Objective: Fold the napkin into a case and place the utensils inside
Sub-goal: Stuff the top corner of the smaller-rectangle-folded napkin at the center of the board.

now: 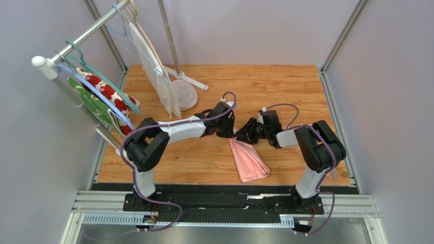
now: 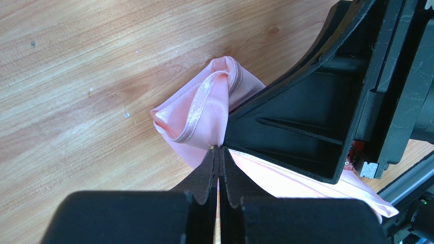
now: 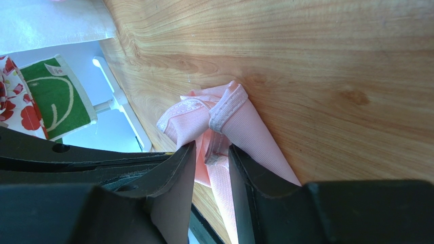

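The pink napkin (image 1: 249, 162) lies bunched on the wooden table, narrowing to a gathered corner between the two grippers. My left gripper (image 1: 232, 134) is shut on that corner; in the left wrist view its jaws (image 2: 218, 150) meet on the hemmed cloth (image 2: 204, 109). My right gripper (image 1: 244, 137) faces it from the right and almost touches it. In the right wrist view it (image 3: 211, 150) stands partly open, with a hemmed fold of napkin (image 3: 244, 122) loose between the fingers. The cloth forms no flat case. The utensils are in view at the table's front right.
A clothes rack (image 1: 76, 43) stands at the back left, with hangers carrying a green cloth (image 1: 91, 101), a white cloth with red flowers (image 1: 104, 90) and a white mesh bag (image 1: 163, 86). A round mesh piece (image 1: 184, 94) sits behind the arms. Metal rails edge the table.
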